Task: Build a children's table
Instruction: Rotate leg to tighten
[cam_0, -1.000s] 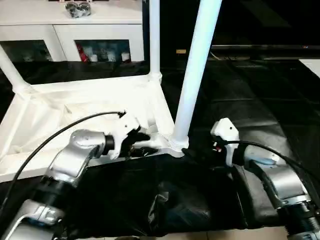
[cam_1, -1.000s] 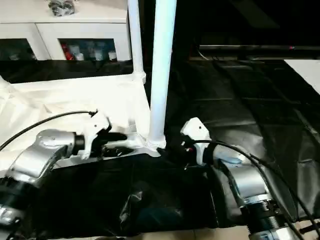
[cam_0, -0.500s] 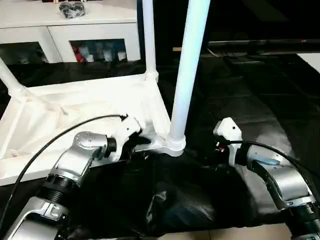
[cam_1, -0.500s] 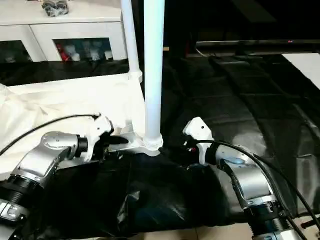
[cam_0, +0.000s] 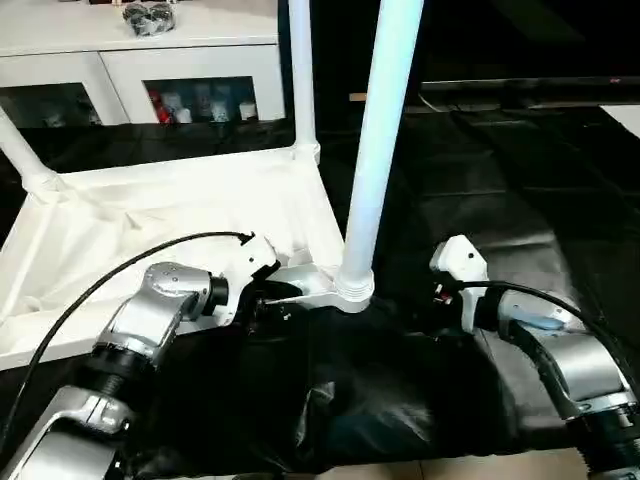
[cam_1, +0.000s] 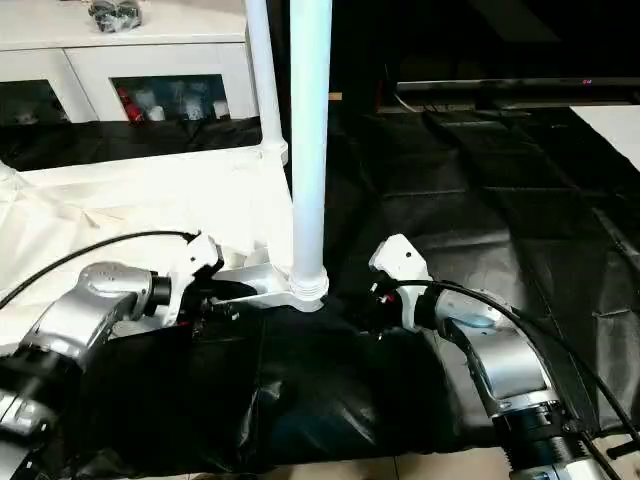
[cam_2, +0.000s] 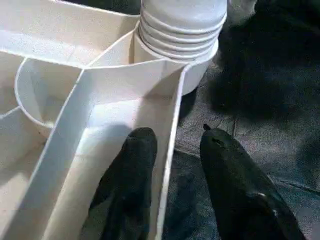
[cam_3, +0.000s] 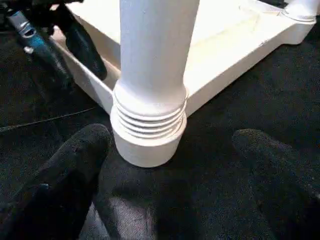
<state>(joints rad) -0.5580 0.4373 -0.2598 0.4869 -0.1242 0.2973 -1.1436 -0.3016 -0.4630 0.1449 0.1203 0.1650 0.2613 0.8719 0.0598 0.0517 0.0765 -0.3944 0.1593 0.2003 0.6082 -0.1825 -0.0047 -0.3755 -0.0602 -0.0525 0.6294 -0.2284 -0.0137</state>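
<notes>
Head views: upturned tabletop (cam_0: 150, 215) on black cloth (cam_0: 480, 200); nearest leg (cam_0: 375, 150) upright in its corner socket.

Left wrist: left gripper (cam_2: 172, 150) part-open, straddling the tabletop's edge wall.

Right wrist: right gripper (cam_3: 172, 150) wide open, empty, flanking the socket (cam_3: 147, 135).

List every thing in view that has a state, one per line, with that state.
Tabletop: upside down on the black cloth, ribbed underside up.
Near leg: upright, screwed into its corner socket.
Far leg: upright in the far corner socket.
Third leg: standing in its corner, leaning.
Left hand: fingers straddling the tabletop's edge wall, one inside, one outside.
Right hand: open, empty, fingers either side of the near leg's base, not touching.
Cabinet: doors shut.
</notes>
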